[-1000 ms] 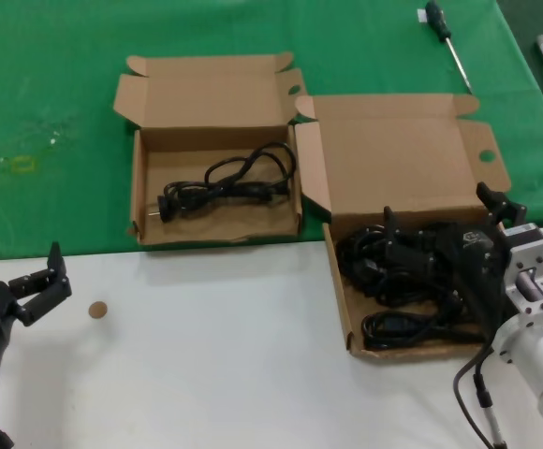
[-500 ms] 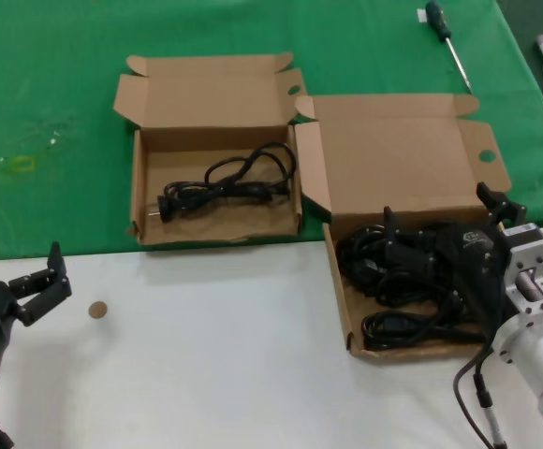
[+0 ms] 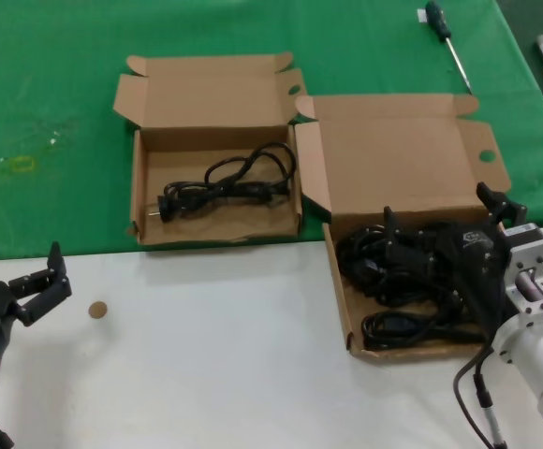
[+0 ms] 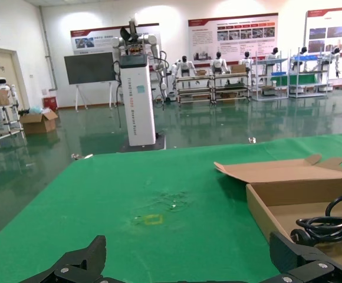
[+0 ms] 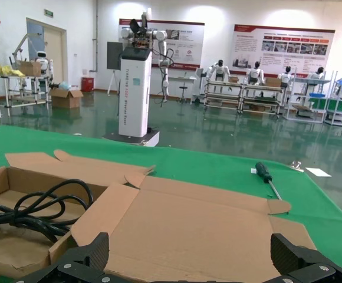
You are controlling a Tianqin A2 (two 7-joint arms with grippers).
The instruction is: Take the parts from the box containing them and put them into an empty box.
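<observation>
Reaching over the wide shallow cardboard box (image 3: 346, 281), the right gripper (image 3: 445, 245) hovers above the pile of black power cords (image 3: 393, 281); its 2 fingers stand wide apart, 1 at the pile's inner side, 1 at the box's outer edge. No cord is visibly pinched between them, though black on black makes that hard to confirm.

1 coiled cord (image 3: 225, 182) already lies in the smaller box (image 3: 139, 178), well away on the gripper's far side, so the job looks partly done.

Handling call: cords are light, limp and springy, and loops snag neighbours. Best take hold on a bundled section of 1 coil, not a loose strand, and not the plug alone. Risk is dragging 2 out together.

Left gripper (image 3: 45, 281) is parked over the white tabletop (image 3: 206, 374), fingers spread, holding nothing.
</observation>
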